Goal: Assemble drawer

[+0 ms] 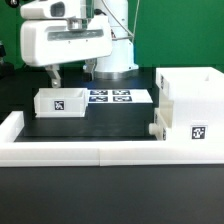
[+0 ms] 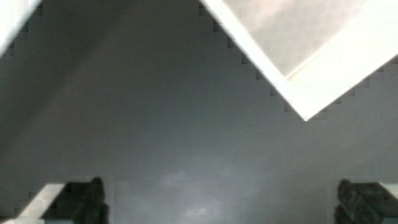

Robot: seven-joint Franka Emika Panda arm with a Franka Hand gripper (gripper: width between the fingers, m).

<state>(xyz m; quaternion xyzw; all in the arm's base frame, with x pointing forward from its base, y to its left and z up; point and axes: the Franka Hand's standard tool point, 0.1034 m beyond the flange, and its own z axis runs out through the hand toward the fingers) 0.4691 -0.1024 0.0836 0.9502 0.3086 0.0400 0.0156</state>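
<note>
Ext. view first: arm is up at the back on the exterior view's left. Its gripper hangs over the black table, just behind the small tray.

Tray's upright and open-topped, w/ a b&w tag on its front wall, sitting flat on the table. Fingers look apart from it, though the angle makes it hard to be sure.

Just beside the tray, toward the exterior view's right, the marker board lies flat.

Further over, well apart from the tray, there's the housing. It's a tall white box, upright, w/ one tag low on its front.

A small white piece sits touching the housing's base on the side facing the tray. Too small to tell what it is.

Low border wall runs along the front edge and turns up the exterior view's left side.

Wrist view now: looking down at dark tabletop. Gripper is spread wide, and the two dark fingertips sit far apart at opposite sides of the shot. Only bare table shows between them, so it's gripping nothing.

Ahead of the fingers a white corner pokes in, w/ a pale rim and a duller inner face. Looks like a corner of one of the white parts, but which one I can't tell from this shot. It's clear of both fingers, no contact.
</note>
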